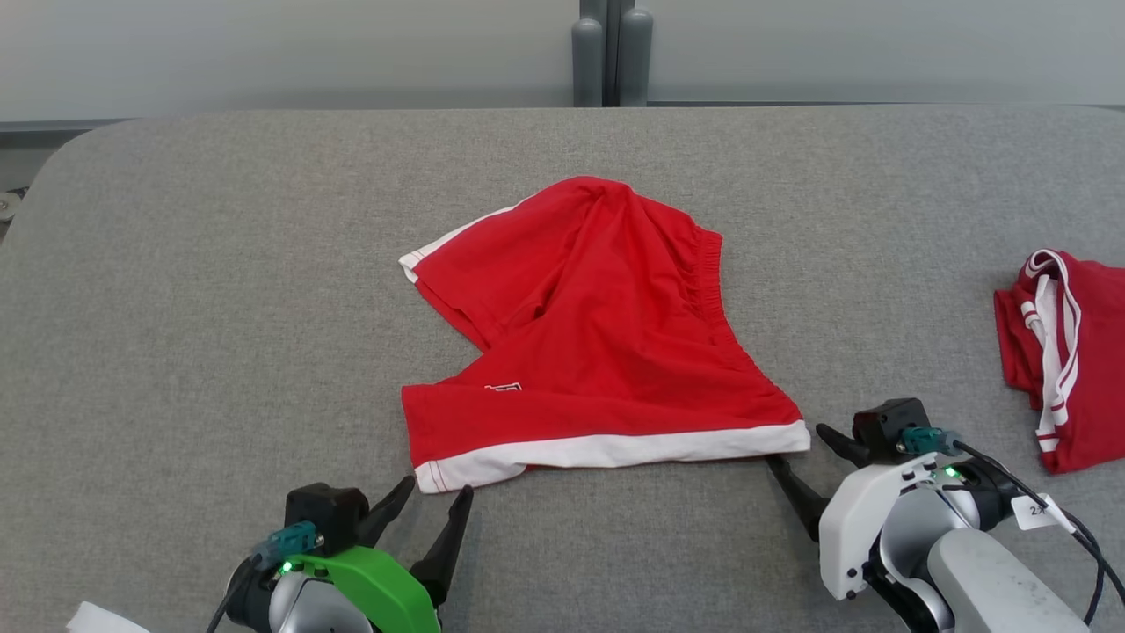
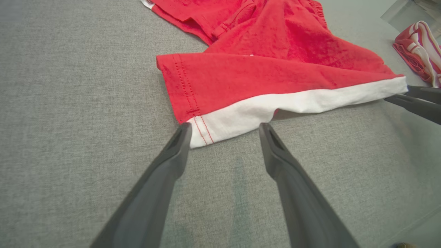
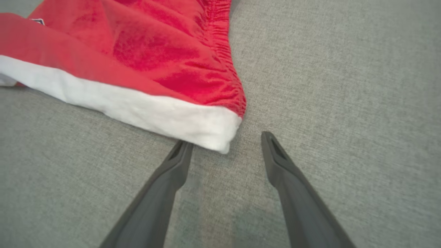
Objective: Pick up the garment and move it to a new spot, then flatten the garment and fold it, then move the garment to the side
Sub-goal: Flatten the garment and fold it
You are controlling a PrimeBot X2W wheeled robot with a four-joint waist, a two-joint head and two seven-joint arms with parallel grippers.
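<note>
Rumpled red cotton garment (image 1: 598,352) with white hem lies centred on the grey felt tabletop (image 1: 220,308). Left gripper (image 1: 437,489) and right gripper (image 1: 797,446) both gape wide at its near corners; slide a finger under each, then pinch evenly

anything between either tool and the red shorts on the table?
Nothing visible. The left tool and right tool are both open, each at a near corner of the red shorts, right at the white hem. A folded red garment lies off to the right on the table, apart from both.
</note>
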